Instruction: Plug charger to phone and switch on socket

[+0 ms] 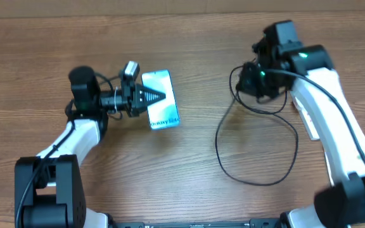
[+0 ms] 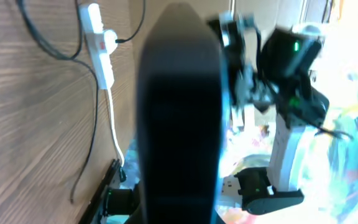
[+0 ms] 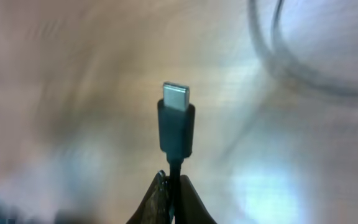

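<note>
Filling our left wrist view, the phone (image 2: 179,112) is a dark slab right against the lens. From overhead it sits left of centre, its left edge clamped in the left gripper (image 1: 156,97). We judge it rigid, slick and glass-faced, best pinched by its edges. The socket (image 2: 98,43) lies far right, partly under the right arm. The charger (image 1: 258,179) loops limp on the table between them. The right gripper (image 3: 171,186) is pinched on the cable just behind the connector tip (image 3: 176,96), which looks light and small and which we think needs straight alignment.
</note>
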`<state>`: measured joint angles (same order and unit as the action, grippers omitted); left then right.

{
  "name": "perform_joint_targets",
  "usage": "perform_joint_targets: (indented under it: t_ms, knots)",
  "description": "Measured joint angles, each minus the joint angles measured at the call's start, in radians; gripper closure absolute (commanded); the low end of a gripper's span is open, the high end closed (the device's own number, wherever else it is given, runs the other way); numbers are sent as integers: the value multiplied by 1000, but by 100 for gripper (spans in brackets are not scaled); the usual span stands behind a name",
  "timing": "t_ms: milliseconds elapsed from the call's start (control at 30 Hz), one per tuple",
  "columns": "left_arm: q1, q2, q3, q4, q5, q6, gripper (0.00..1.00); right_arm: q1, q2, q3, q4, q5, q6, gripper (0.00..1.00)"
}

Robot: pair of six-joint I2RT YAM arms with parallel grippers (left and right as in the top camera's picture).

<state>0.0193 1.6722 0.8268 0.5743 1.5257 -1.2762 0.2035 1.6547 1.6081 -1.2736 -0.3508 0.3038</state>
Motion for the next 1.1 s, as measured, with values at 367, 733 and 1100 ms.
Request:
perform_joint_targets:
  t_ms: [367, 733, 1100]
  knots:
    - [0, 141, 52, 10, 20, 0, 96, 153, -71, -112, -201, -217, -230, 96]
    - [0, 216, 53, 123, 21, 0, 96, 359, -100, -272, 28, -281, -190, 96]
    - [-6, 216, 56, 202, 23, 0, 96, 491, -100, -275, 168, -218, -101, 96]
